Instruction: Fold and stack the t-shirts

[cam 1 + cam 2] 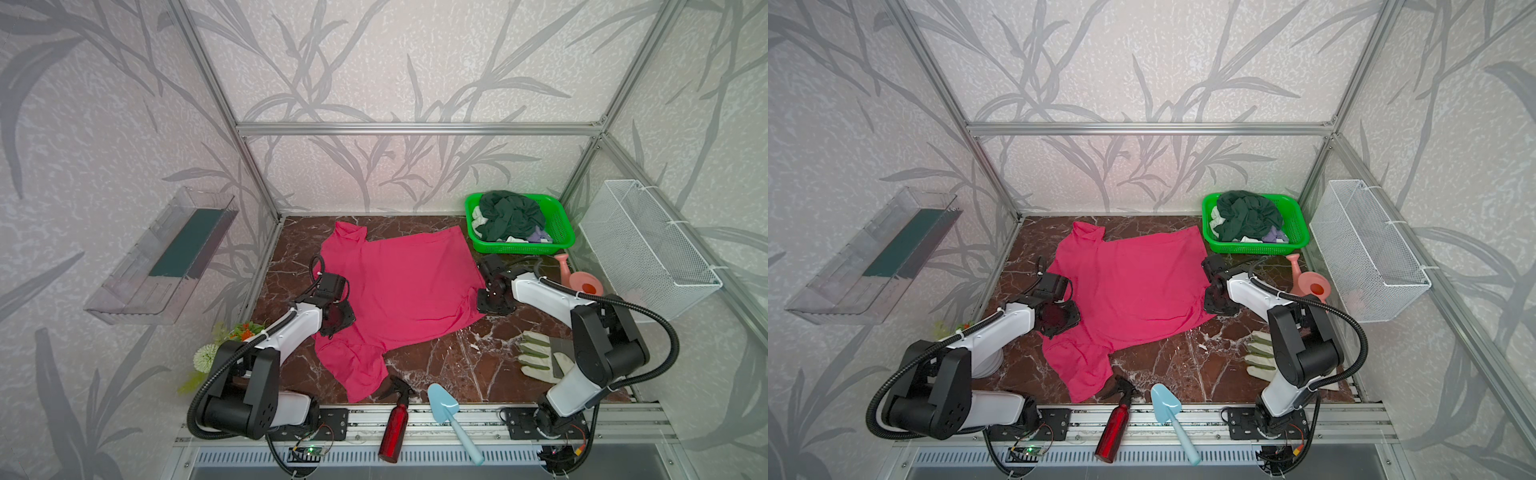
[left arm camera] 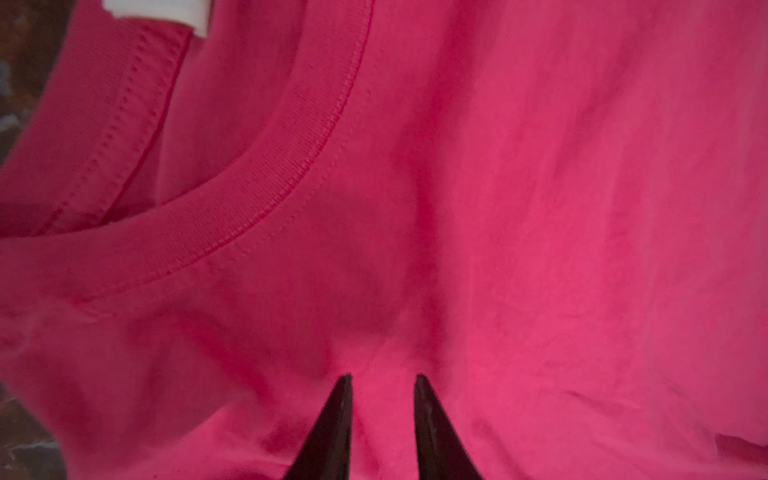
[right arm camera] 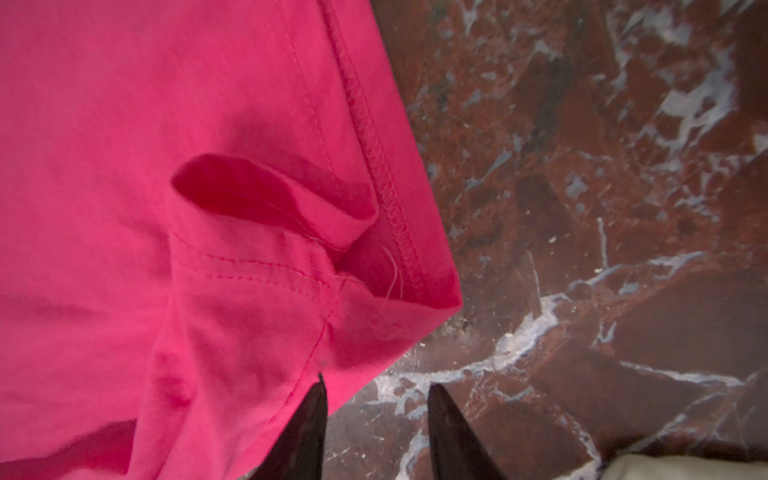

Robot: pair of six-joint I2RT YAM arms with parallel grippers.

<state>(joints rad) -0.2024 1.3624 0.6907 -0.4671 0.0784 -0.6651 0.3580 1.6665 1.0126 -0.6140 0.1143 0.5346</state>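
Listing what we find from the left edge of the surface (image 1: 436,365) to the right.

1. Left end effector (image 2: 382,415): fingertips narrowly parted, down on the cloth just beside the collar (image 2: 291,158). Creases run toward the gap, but we cannot tell whether a fold is pinched. We judge it sits there to anchor the neck end.

2. Pink t-shirt (image 1: 399,291): spread across the middle of the surface and not yet folded. Its long axis runs from left edge to right edge, neck toward the left and hem toward the right. One sleeve lies toward the far-left corner, the other toward the near edge.

3. Right end effector (image 3: 376,415): parted and holding nothing, one fingertip at the hem corner (image 3: 415,299), which is rumpled and turned over. We judge it is placed to straighten or take that corner.

4. Green basket (image 1: 523,248), far-right corner: holds the dark green t-shirt (image 1: 511,216) and paler ones (image 1: 538,237), crumpled and awaiting their turn.

5. Work glove (image 1: 540,357), near-right corner: not part of the task.
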